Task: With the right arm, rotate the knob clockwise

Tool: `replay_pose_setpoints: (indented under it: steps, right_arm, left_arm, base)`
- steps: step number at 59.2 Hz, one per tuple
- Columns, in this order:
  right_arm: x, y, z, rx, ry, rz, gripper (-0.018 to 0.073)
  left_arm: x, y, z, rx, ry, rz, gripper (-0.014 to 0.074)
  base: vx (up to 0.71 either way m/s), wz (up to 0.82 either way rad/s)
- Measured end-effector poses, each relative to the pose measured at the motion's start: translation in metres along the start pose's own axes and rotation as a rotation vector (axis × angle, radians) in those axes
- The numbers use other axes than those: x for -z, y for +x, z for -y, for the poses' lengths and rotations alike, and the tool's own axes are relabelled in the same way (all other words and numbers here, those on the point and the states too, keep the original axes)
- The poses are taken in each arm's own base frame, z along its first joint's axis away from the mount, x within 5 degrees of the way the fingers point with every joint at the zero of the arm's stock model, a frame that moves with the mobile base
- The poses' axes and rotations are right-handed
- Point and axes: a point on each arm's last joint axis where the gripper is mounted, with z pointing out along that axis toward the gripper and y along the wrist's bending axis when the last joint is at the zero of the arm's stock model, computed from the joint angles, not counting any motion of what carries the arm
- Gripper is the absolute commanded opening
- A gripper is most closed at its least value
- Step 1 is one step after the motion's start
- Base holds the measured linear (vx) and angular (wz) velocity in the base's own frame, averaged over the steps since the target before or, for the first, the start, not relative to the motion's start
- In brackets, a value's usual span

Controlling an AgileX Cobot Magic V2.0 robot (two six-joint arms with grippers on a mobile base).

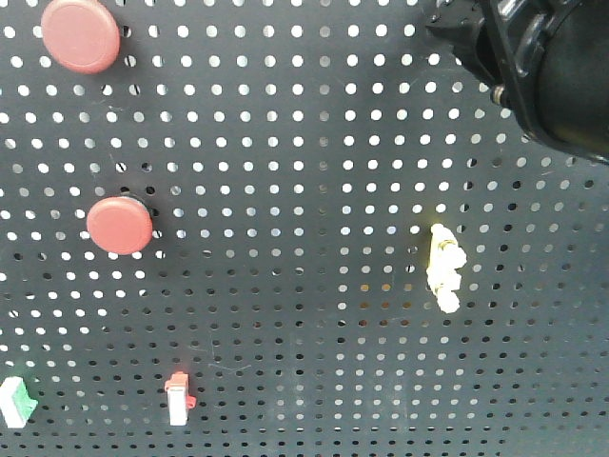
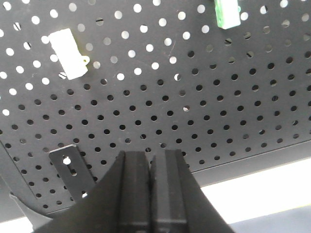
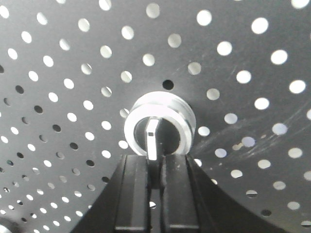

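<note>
In the right wrist view the knob (image 3: 159,124) sits on the dark pegboard (image 3: 73,58). It has a shiny silver ring collar, and its bar-shaped pointer handle (image 3: 152,141) points down towards my gripper. My right gripper (image 3: 156,158) is shut on that handle, one black finger on each side. In the front view the right arm (image 1: 557,71) fills the top right corner and hides the knob. My left gripper (image 2: 150,154) is shut and empty, facing the lower part of the pegboard (image 2: 194,97).
Two red round push buttons (image 1: 80,34) (image 1: 119,225) are at the left of the board. A yellow toggle (image 1: 443,268) is at the middle right. A red-white switch (image 1: 178,400) and a green-white one (image 1: 17,401) sit low. A metal bracket (image 2: 70,170) stands near the left gripper.
</note>
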Motion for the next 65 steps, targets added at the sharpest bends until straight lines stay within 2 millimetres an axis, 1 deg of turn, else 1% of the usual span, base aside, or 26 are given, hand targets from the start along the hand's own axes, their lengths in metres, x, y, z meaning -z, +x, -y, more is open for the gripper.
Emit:
replay_pose_setpoints:
  steps: [6, 20, 25, 29, 40, 51, 58, 65]
  right_arm:
    - [0.000, 0.000, 0.000, 0.000, -0.003, 0.000, 0.0165]
    - [0.000, 0.002, -0.004, -0.002, -0.052, -0.012, 0.0425]
    - [-0.001, 0.004, -0.008, 0.003, -0.084, -0.020, 0.0490]
    - [-0.002, 0.006, -0.010, 0.014, -0.105, -0.020, 0.0521]
    - [-0.001, 0.005, -0.011, 0.058, -0.132, -0.028, 0.0526]
    - [0.011, -0.004, -0.007, 0.179, -0.148, -0.063, 0.0519]
    - [0.023, -0.014, -0.001, 0.331, -0.158, -0.073, 0.0515]
    - [0.034, -0.022, 0.007, 0.486, -0.146, -0.104, 0.0477]
  left_arm:
    - [0.000, 0.000, 0.000, 0.000, 0.000, 0.000, -0.0006]
    - [0.000, 0.000, 0.000, 0.000, 0.000, 0.000, -0.0006]
    - [0.000, 0.000, 0.000, 0.000, 0.000, 0.000, -0.0006]
    - [0.000, 0.000, 0.000, 0.000, 0.000, 0.000, -0.0006]
    - [0.000, 0.000, 0.000, 0.000, 0.000, 0.000, -0.0006]
    - [0.000, 0.000, 0.000, 0.000, 0.000, 0.000, -0.0006]
    - [0.000, 0.000, 0.000, 0.000, 0.000, 0.000, -0.0006]
    - [0.000, 0.000, 0.000, 0.000, 0.000, 0.000, -0.0006]
  base:
    - [0.00, 0.00]
    - [0.00, 0.00]
    - [0.00, 0.00]
    - [0.00, 0.00]
    - [0.00, 0.00]
    - [0.00, 0.00]
    - [0.00, 0.00]
    - [0.00, 0.00]
